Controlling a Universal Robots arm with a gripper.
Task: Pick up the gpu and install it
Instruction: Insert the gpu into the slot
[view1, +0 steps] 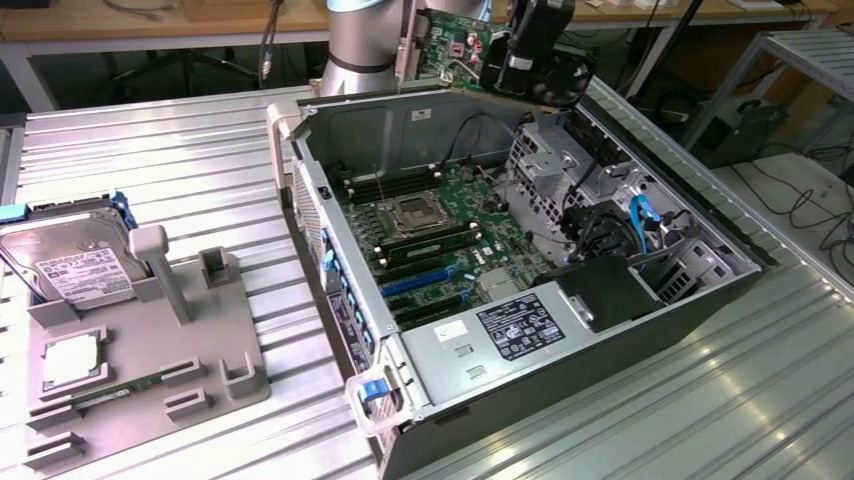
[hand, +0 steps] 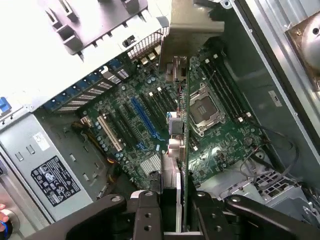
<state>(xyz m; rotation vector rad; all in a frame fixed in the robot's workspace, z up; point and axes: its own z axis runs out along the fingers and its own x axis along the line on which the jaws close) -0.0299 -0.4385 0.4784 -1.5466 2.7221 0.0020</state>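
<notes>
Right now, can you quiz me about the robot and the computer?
1. True or false: the gripper holds the gpu above the open case.
2. Where is the hard drive? A) inside the case B) outside the case C) in the gripper
3. What colour is the gpu's circuit board?
Key: 1 true; 2 B; 3 green.
</notes>
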